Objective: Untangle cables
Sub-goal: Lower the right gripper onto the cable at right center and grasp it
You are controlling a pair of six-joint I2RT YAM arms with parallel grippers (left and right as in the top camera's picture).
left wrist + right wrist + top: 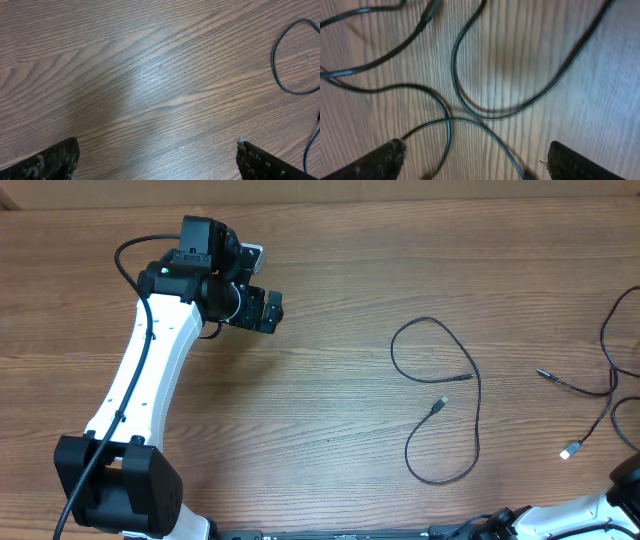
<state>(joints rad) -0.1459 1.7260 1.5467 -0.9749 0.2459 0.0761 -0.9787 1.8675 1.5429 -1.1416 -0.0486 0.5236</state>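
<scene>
**Two-arm bench, viewed from above and from each wrist.** The cables [478, 415] lie flat on the right half of the wooden table [330, 250]. One lies near the middle in a loose double curve, with a loop at the far end, another at the near end, and both dark plug tips turned in beside its own strand. A second cord [603, 393] lies well apart from it towards the right edge, ending in a pale plug [570, 450]. More strands run off the picture beside it. The left arm [140, 380] reaches over the far left of the table, well clear of every cord. The left gripper [157, 150] has its fingers spread as wide as they go over bare wood and holds nothing. Cable shows only at the upper and lower right of its wrist view. The right arm [600, 510] shows only at the near right corner in the overhead view. The right gripper [476, 150] hangs low over several strands that cross one another on the wood. Its fingers stand wide apart and grip none of them. This wrist view is blurred, so I cannot tell which strand lies on top.
</scene>
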